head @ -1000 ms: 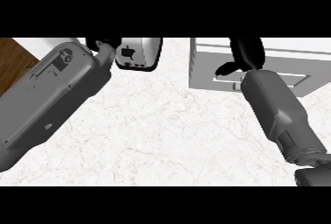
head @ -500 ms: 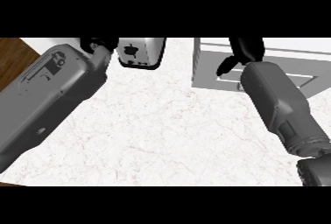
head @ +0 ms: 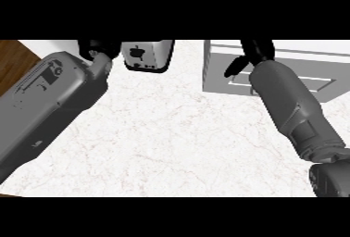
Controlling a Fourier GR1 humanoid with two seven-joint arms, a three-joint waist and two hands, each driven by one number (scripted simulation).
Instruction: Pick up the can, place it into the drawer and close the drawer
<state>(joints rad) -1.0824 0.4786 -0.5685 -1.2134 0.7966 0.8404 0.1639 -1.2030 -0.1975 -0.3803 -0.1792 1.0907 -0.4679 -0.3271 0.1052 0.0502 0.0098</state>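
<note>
The can shows nowhere in the head view. A white drawer unit (head: 226, 83) with a recessed front stands at the back right of the counter. My right hand (head: 254, 52) is over its top, cut off by the view's upper edge, with the thumb hanging down over the unit's front; whether it holds anything is hidden. My left hand (head: 100, 47) is at the top left beside the toaster, mostly out of view. Both grey forearms fill the sides of the view.
A silver toaster (head: 147, 55) stands at the back centre, between the two hands. The white marble counter (head: 178, 139) spreads out between the forearms. A strip of brown wooden floor (head: 15, 58) shows past the counter's left edge.
My right forearm has pushed a little further toward the drawer unit, and the hand has slid up against the view's top edge. The left arm has drawn a little to the left, away from the toaster.
</note>
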